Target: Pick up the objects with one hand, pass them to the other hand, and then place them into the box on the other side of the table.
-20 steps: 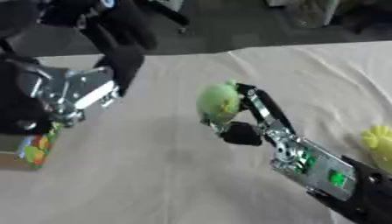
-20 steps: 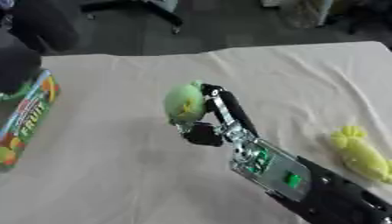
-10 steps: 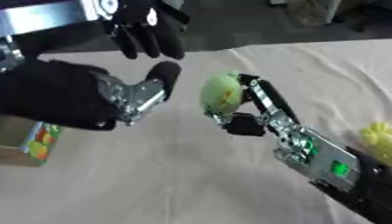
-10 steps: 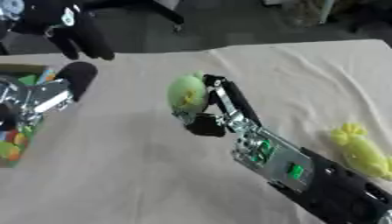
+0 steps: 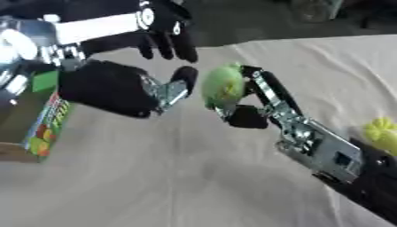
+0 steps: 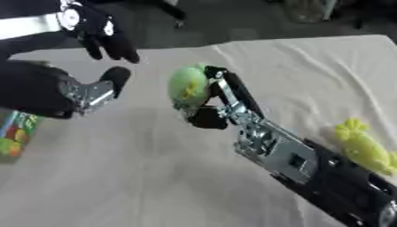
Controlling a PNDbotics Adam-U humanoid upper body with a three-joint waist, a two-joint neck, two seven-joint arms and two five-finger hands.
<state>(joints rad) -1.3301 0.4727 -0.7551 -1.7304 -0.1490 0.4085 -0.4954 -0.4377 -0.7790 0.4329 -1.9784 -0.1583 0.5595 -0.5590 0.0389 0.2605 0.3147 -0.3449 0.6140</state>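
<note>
On the cloth-covered tabletop (image 6: 155,177), with a yellow-green toy (image 6: 363,147) at the right edge and a colourful box (image 5: 35,119) at the left, the right hand (image 5: 247,103) clamps a green round object (image 5: 223,85) aloft, facing the spread-fingered left hand (image 5: 128,86) just beside it.

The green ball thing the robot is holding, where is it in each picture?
Left eye view: the green ball is just above the middle, held by the right hand.
Right eye view: slightly left of the middle, upper half.
Shared landmark: the yellow toy at the right edge.
</note>
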